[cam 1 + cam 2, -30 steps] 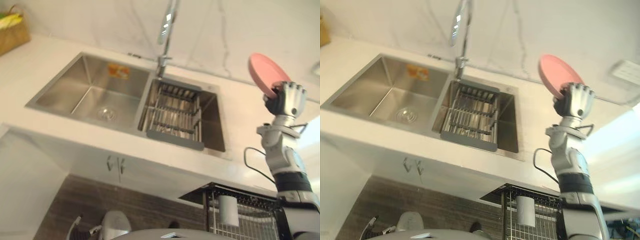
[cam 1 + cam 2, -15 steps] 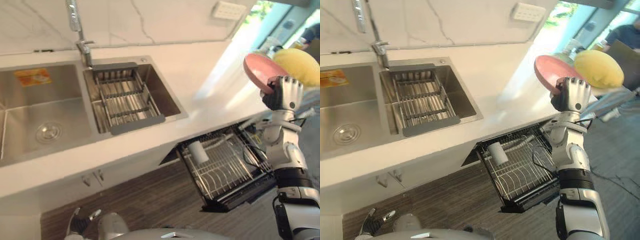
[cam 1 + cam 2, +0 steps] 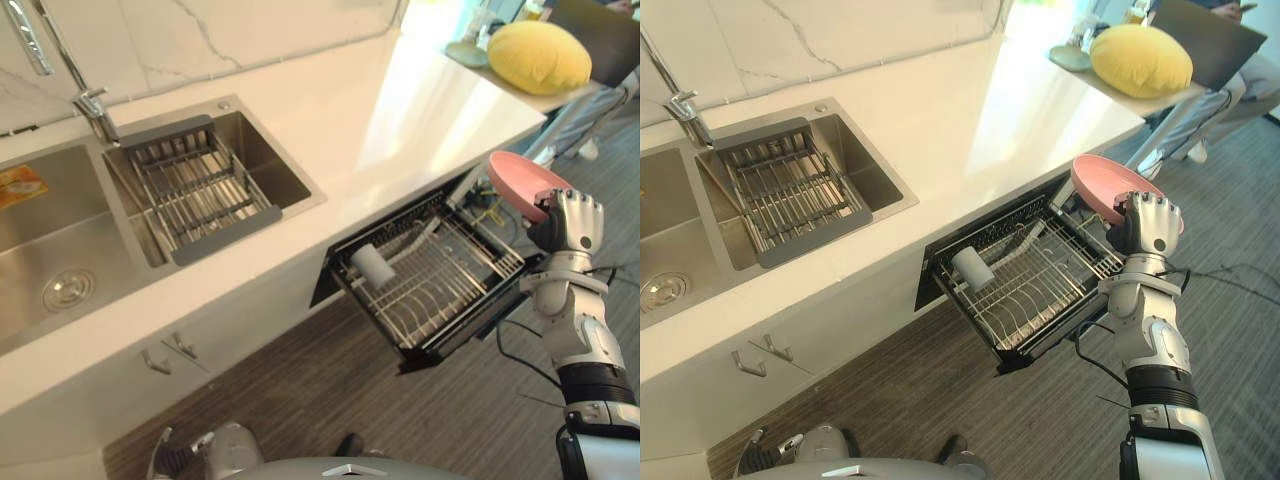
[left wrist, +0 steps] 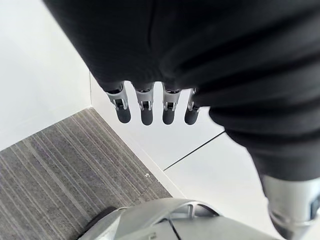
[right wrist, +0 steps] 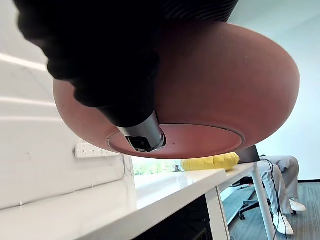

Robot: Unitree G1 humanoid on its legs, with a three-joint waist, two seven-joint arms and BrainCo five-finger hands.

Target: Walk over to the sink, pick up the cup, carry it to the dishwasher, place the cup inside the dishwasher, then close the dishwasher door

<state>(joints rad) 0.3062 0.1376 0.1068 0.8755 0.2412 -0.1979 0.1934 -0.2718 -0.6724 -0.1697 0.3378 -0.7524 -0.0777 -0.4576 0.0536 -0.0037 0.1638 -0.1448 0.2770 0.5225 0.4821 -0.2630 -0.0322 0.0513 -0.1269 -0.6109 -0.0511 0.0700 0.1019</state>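
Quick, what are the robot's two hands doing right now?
The left hand: open, holding nothing.
The right hand: closed around the pink bowl.

My right arm comes up from 5 o'clock, forearm upright; my right hand [image 3: 572,222] sits at 3 o'clock, fingers curled round the pink bowl [image 3: 520,182]. My left hand [image 4: 167,107] hangs, fingers straight.

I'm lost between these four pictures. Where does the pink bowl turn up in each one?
Left eye view: bowl near the right edge, held by the right hand, beside the pulled-out dishwasher rack.
Right eye view: bowl right of centre, by that rack's far corner.
Right wrist view: bowl very close, seen from underneath.
Left wrist view: left hand above grey floor.
Shared landmark: yellow cushion.
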